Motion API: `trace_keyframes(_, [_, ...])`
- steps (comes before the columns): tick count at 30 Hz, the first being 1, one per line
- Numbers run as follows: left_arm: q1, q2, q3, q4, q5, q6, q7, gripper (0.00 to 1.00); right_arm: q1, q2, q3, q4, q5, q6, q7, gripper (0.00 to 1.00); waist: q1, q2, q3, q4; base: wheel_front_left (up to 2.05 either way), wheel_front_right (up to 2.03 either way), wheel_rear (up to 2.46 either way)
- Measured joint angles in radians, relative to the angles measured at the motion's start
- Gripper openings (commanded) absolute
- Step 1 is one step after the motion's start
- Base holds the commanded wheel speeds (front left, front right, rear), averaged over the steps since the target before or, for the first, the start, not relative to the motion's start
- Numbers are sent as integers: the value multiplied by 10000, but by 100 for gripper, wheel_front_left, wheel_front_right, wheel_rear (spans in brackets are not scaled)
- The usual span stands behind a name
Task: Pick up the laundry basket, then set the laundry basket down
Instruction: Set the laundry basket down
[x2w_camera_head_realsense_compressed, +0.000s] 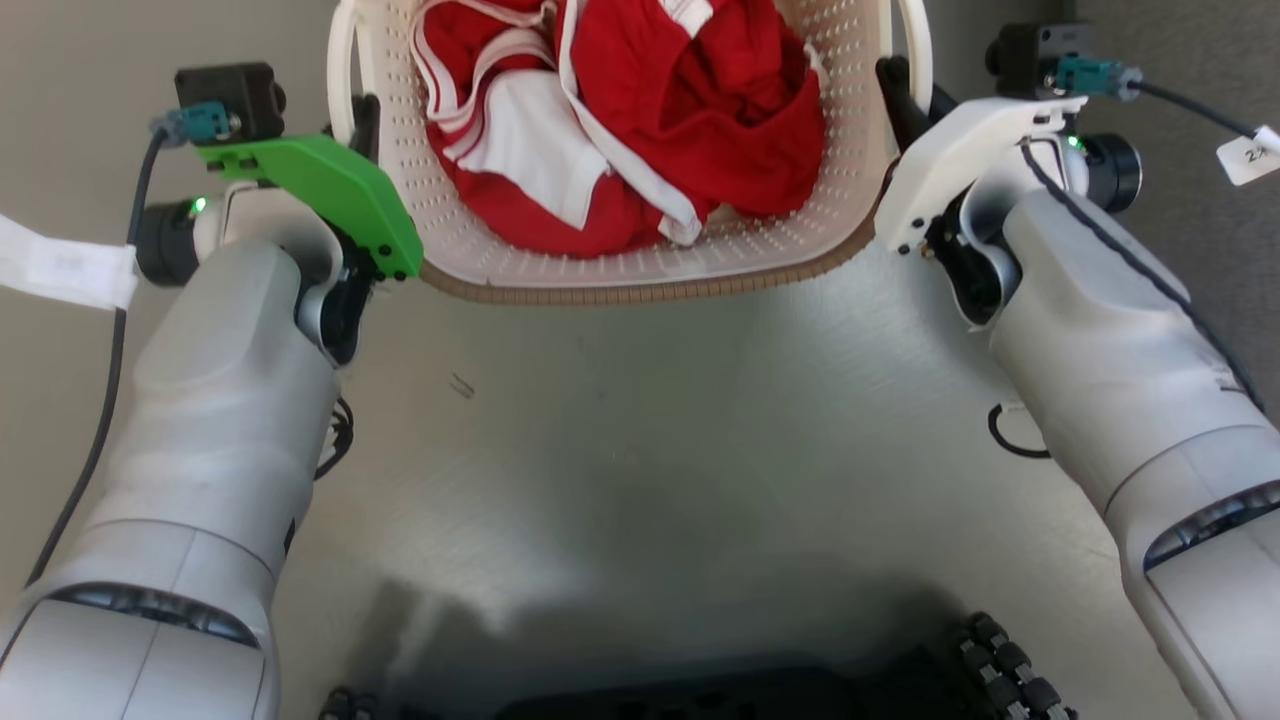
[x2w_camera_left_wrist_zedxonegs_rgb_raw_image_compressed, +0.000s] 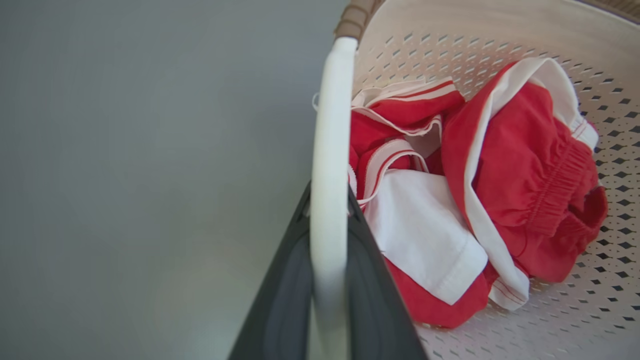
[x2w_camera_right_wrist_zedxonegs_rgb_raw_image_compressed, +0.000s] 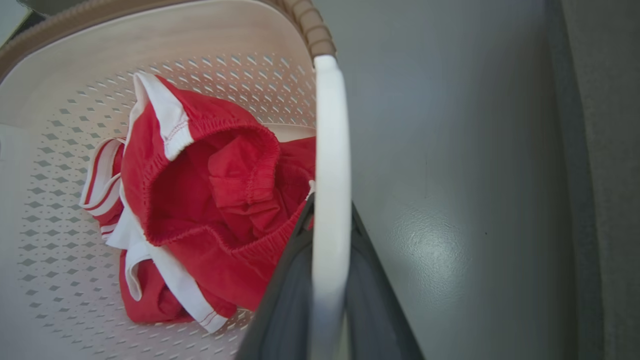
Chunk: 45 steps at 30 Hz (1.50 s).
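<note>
Clamping both white handles (x2w_camera_left_wrist_zedxonegs_rgb_raw_image_compressed: 330, 115), left gripper (x2w_camera_left_wrist_zedxonegs_rgb_raw_image_compressed: 328, 196) and right gripper (x2w_camera_right_wrist_zedxonegs_rgb_raw_image_compressed: 329, 205) hold the laundry basket (x2w_camera_head_realsense_compressed: 640, 275) between them, far centre. Keeping both sides level should prevent tipping.

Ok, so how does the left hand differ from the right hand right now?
The left hand carries a green cover; the right hand carries a white cover. The left hand grips the laundry basket by its left handle, the right hand by its right handle. Both are closed around a white handle.
</note>
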Motion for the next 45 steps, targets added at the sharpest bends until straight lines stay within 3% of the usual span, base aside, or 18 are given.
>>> trace_keyframes(20, [-896,-17,-115,86,387,115,-794,0,-944,-123,58,-13,-245,-215,-347,0,0,0,1693,150,0,0,0])
trace_keyframes(45, [-1284,-127,-247,424,414,-96,-1078,0,-1106,-174,25,128,-257,-226,-598,0,-2,0,1959,204,0,0,0])
